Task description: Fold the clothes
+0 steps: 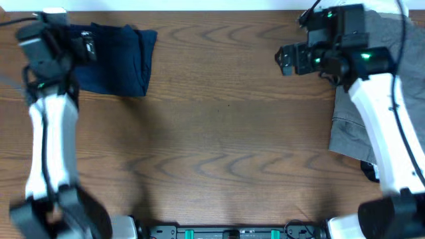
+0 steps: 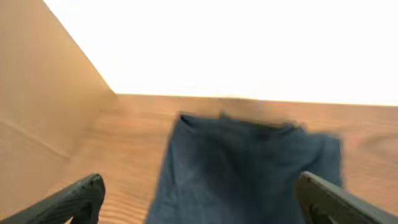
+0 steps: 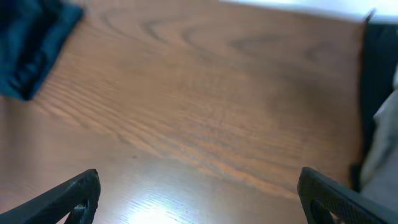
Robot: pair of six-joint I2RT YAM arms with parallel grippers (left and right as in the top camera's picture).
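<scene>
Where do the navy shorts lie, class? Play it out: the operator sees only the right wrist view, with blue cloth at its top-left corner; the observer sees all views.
Observer: The shorts lie at the table's far-left corner.
Operator: Is the left arm holding them?
Observer: No; the left gripper hangs open over them, gripping nothing.
Operator: What is at my right edge?
Observer: A grey garment, spread on the table's right side beneath the right arm.
</scene>
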